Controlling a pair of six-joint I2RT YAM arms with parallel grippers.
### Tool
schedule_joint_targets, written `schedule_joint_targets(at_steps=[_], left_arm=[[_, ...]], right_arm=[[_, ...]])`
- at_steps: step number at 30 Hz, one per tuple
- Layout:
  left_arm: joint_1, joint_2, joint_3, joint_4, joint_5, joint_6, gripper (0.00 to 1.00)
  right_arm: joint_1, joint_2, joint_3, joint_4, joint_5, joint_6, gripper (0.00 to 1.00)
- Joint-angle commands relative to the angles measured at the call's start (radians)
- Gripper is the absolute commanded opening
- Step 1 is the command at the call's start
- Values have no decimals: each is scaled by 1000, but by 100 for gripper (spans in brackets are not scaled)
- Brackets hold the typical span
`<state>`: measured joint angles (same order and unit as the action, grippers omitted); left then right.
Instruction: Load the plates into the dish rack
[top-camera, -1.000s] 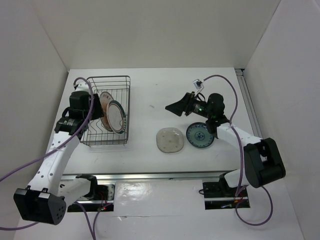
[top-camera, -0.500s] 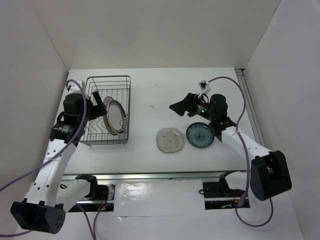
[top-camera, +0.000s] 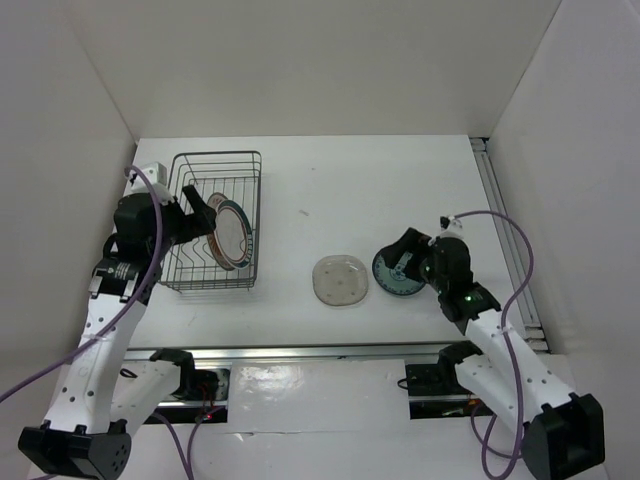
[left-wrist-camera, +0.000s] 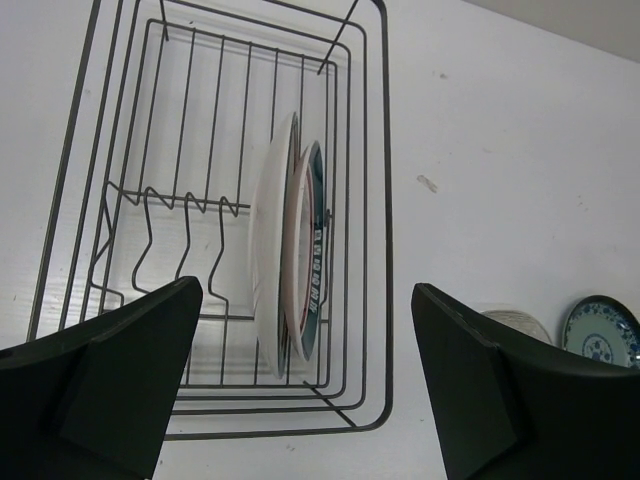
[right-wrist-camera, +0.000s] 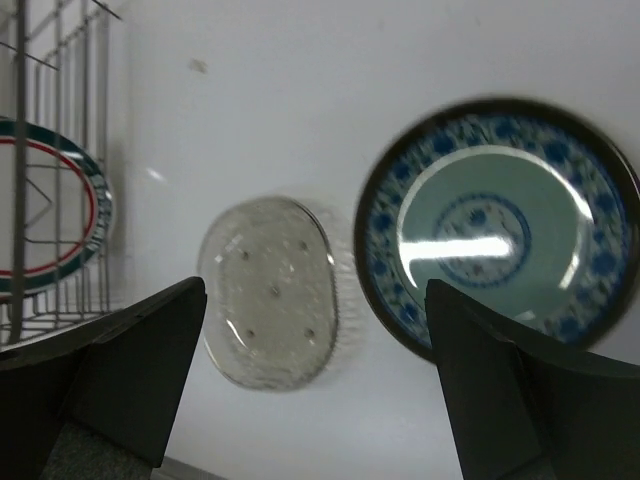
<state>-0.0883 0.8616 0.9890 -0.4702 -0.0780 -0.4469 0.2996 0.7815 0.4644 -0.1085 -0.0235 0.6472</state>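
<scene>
1. Ahead of the left gripper (left-wrist-camera: 307, 295), two upright plates (left-wrist-camera: 290, 250) stand in line with the gap between its spread fingers, filling that part of the dish rack (left-wrist-camera: 386, 200).
2. The tines (left-wrist-camera: 180, 210) beside those plates are bare.
3. Ahead of the right gripper (right-wrist-camera: 315, 290), the clear plate (right-wrist-camera: 270, 305) and the blue plate (right-wrist-camera: 500, 225) lie flat with a narrow gap between them, and open table (right-wrist-camera: 300, 100) lies beyond.
</scene>
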Motion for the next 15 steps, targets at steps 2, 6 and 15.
schedule_joint_targets(at_steps=[2, 6, 15], left_arm=[[5, -24, 34, 38, 47, 16, 100], [15, -15, 34, 38, 67, 16, 100], [24, -15, 43, 38, 99, 16, 100]], right_arm=[[10, -146, -79, -167, 40, 84, 97], [10, -316, -70, -406, 278, 182, 95], [19, -226, -176, -355, 249, 362, 93]])
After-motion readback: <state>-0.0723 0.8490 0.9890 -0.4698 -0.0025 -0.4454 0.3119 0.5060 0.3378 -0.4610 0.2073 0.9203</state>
